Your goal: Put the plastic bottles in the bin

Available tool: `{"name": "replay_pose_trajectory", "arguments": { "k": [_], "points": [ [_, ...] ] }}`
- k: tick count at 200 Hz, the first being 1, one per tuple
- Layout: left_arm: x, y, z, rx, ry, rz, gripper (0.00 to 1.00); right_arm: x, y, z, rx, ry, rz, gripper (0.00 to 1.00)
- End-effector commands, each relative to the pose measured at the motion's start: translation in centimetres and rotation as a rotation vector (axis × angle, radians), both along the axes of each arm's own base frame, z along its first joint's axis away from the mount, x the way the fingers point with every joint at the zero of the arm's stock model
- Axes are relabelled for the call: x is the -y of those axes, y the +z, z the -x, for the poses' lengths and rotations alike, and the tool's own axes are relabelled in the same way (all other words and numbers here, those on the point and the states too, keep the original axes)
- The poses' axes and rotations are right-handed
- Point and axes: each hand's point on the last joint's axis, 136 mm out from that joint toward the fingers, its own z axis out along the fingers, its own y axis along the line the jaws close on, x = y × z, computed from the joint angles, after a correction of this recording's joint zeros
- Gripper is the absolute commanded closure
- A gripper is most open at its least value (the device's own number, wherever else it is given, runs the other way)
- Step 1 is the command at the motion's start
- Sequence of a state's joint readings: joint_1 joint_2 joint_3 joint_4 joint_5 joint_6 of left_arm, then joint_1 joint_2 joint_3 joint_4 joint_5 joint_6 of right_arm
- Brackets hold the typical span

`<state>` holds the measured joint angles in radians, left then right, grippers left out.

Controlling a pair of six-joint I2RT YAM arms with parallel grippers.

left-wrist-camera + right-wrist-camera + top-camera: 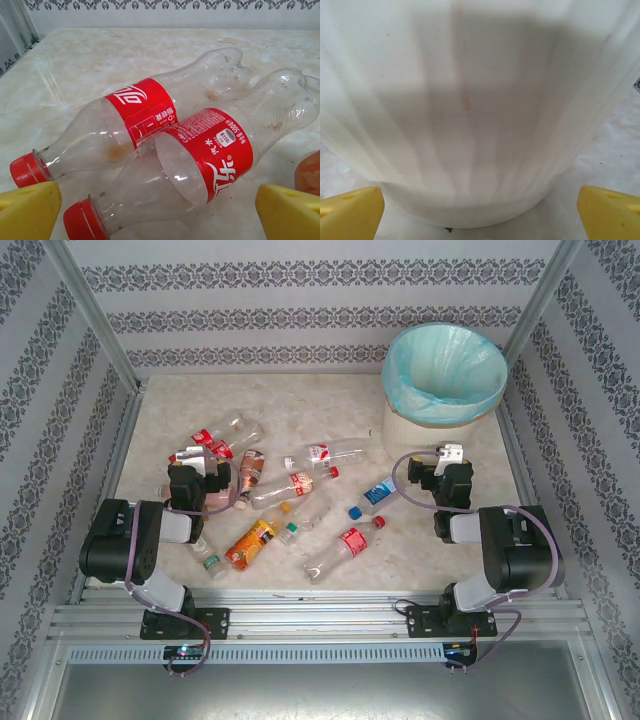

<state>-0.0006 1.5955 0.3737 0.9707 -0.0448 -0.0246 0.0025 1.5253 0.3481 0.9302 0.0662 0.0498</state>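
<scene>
A pale marbled tabletop [300, 415] sits inside walls of grey striped wallpaper, framed by aluminium rails.

From the top external view, the bin [445, 420] stands at the upper right of the table, its turquoise liner folded over the rim. The plastic bottles [300, 483] lie scattered on their sides across the centre and left. Among them are an orange-labelled bottle [250, 542] near the bottom and a blue-labelled bottle [378, 492] towards the right. The left arm is folded low at the lower left, and the left gripper [200, 453] reaches up into the left end of the scatter. The right arm bends in from the lower right, and the right gripper [447, 447] faces the foot of the bin, just beside it.

In the left wrist view, two red-labelled bottles lie side by side and touching, red caps at the lower left. The nearer bottle [210, 155] overlaps the farther bottle [140, 110]. The yellow fingers [30, 210] stand wide apart in the bottom corners with nothing gripped, and the bottles lie just ahead, between them.

In the right wrist view, the bin's cream wall [470, 110] looms close. This gripper's fingers [350, 212] are also spread wide and empty, either side of the bin's base.
</scene>
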Motion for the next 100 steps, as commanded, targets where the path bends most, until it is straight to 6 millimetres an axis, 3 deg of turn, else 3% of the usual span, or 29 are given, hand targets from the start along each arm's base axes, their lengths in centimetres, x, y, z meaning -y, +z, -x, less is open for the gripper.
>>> {"name": "replay_pose_trajectory", "arguments": {
  "k": [1, 100],
  "points": [
    [0.74, 0.1, -0.15, -0.009, -0.046, -0.017, 0.0, -0.13, 1.28, -0.63, 0.042, -0.003, 0.001, 0.02],
    [0.85, 0.09, -0.23, -0.013, -0.052, -0.015, 0.0, -0.86, 1.17, -0.81, 0.031, 0.039, 0.006, 0.02]
  ]
}}
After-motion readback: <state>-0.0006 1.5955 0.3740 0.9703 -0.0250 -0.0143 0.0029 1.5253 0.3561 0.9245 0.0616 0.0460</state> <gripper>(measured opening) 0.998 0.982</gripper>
